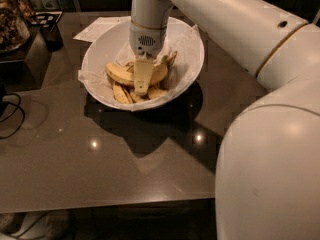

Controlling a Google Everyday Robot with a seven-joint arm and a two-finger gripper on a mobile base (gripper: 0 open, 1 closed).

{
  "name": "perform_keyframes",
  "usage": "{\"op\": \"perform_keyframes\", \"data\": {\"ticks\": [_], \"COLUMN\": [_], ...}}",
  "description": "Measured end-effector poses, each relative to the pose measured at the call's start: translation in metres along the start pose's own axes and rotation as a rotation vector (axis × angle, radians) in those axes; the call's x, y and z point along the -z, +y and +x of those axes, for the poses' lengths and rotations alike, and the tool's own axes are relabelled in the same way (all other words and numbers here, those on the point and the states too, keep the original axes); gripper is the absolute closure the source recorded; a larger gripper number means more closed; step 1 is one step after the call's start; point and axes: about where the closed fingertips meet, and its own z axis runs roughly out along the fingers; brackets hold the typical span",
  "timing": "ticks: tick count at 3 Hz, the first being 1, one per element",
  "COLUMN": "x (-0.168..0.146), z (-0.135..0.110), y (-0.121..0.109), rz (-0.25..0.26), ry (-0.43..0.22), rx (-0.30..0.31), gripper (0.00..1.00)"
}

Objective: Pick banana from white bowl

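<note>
The white bowl [196, 44], lined with crumpled white paper, stands on the dark table at the upper middle. The banana [119, 73], yellow and curved, lies across the bowl's bottom with its darker stem end toward the right [170, 59]. Smaller brown-spotted banana pieces [121, 92] lie in front of it. My gripper [141, 84] reaches straight down into the bowl and sits on the middle of the banana, hiding that part. The banana still rests in the bowl.
My white arm [270, 154] fills the right side of the view. A sheet of paper [97, 29] lies behind the bowl. A dark box [47, 31] and a cluttered container [10, 19] stand at the back left. A cable [10, 111] lies at the left edge. The table's front edge [100, 201] is near.
</note>
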Motion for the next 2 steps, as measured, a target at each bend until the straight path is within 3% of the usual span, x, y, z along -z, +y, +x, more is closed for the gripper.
{"op": "perform_keyframes", "data": {"ticks": [2], "x": [-0.0008], "z": [0.0014], "y": [0.0004], "rz": [-0.012], "ry": [-0.003], "rx": [-0.008], "gripper": [0.83]}}
